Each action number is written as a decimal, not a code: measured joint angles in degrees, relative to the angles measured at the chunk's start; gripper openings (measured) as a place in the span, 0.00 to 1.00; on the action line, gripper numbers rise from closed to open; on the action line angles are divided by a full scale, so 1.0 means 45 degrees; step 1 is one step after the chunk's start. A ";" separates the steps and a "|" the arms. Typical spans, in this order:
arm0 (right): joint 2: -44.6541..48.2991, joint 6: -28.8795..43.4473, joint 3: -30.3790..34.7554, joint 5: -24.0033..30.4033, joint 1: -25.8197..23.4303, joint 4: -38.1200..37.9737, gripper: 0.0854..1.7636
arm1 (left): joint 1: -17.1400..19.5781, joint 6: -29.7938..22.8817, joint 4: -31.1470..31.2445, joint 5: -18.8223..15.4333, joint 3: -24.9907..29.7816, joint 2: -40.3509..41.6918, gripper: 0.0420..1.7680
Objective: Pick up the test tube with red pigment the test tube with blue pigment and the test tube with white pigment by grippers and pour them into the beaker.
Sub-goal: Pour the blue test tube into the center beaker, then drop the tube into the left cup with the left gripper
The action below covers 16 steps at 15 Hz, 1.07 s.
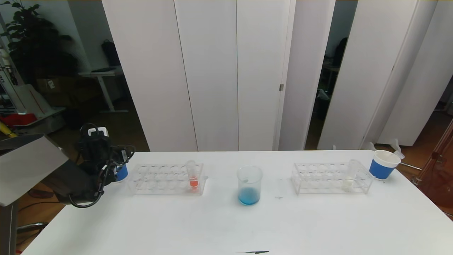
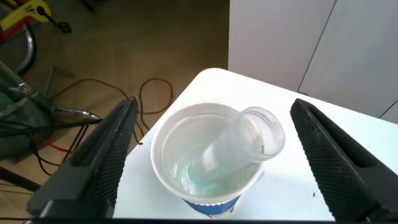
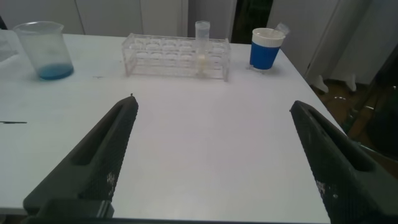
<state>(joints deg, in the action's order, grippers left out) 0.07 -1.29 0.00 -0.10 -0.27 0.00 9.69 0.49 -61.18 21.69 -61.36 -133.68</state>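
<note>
The beaker (image 1: pixel 249 186) stands mid-table with blue liquid in its bottom; it also shows in the right wrist view (image 3: pixel 43 50). The test tube with red pigment (image 1: pixel 193 177) is upright in the left rack (image 1: pixel 166 179). The test tube with white pigment (image 1: pixel 351 175) (image 3: pixel 202 46) is upright in the right rack (image 1: pixel 331 179). My left gripper (image 2: pixel 214 101) hangs open over a blue paper cup (image 2: pixel 205 199) at the table's left edge. The test tube with blue pigment (image 2: pixel 249 140), clear with only a faint blue tint, leans inside that cup, free of the fingers. My right gripper (image 3: pixel 214 102) is open above bare table.
A second blue paper cup (image 1: pixel 383 164) with a plastic piece in it stands beyond the right rack (image 3: pixel 174 56). The left cup (image 1: pixel 122 173) sits close to the table's left corner, with floor and cables beyond. A dark mark lies at the table's front edge (image 1: pixel 256 252).
</note>
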 joint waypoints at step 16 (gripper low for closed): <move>0.0000 0.0000 0.0000 0.0000 0.0000 0.0000 0.99 | -0.0832 0.0106 0.2081 -0.0122 0.0490 0.2568 0.99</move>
<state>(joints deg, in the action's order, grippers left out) 0.07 -1.29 0.00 -0.10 -0.27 0.00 5.95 0.96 -51.82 21.14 -59.15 -122.13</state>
